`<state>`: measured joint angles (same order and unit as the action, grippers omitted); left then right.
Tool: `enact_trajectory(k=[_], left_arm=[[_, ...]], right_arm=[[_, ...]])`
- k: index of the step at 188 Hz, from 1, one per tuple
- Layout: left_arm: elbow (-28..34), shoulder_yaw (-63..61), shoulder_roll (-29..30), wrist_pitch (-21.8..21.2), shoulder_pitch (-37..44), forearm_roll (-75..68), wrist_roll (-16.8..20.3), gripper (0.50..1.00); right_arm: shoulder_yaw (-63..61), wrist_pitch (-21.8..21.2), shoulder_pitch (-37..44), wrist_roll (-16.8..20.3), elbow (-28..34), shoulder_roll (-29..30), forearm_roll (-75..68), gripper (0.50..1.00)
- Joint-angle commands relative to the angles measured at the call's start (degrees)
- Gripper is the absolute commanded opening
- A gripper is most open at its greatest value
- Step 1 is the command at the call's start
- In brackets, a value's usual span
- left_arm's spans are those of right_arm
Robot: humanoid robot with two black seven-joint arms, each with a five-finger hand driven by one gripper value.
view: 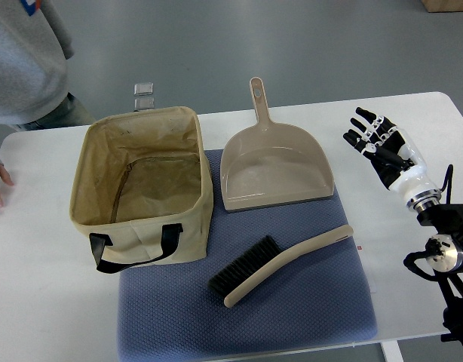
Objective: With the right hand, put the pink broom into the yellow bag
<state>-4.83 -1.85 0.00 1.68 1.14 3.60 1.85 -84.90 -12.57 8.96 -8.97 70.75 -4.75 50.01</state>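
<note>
broom, a beige-pink long-handled brush with black bristles, lies on the blue mat at lower centre; right hand, fingers spread and empty, hovers upper right. thin handle could slip, or snag the tan fabric bag's rim.

A beige hand broom with black bristles lies flat on a blue mat, just right of an open, empty tan bag.

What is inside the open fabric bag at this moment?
Nothing shows inside the bag: only its creased tan lining and a seam or zipper line on the floor. The near wall hides a strip of the floor. The brush lies outside on the blue mat.
</note>
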Motion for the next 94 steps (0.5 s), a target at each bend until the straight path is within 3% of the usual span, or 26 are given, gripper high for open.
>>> enact_trajectory(k=[1,94], left_arm=[[0.0,0.0,0.0,0.0,0.0,0.1,0.0,1.0],[0.0,0.0,0.0,0.0,0.0,0.1,0.0,1.0]], right_arm=[[0.0,0.0,0.1,0.0,0.0,0.0,0.0,0.93],[0.0,0.3,0.3,0.0,0.0,-0.6,0.0,0.93]])
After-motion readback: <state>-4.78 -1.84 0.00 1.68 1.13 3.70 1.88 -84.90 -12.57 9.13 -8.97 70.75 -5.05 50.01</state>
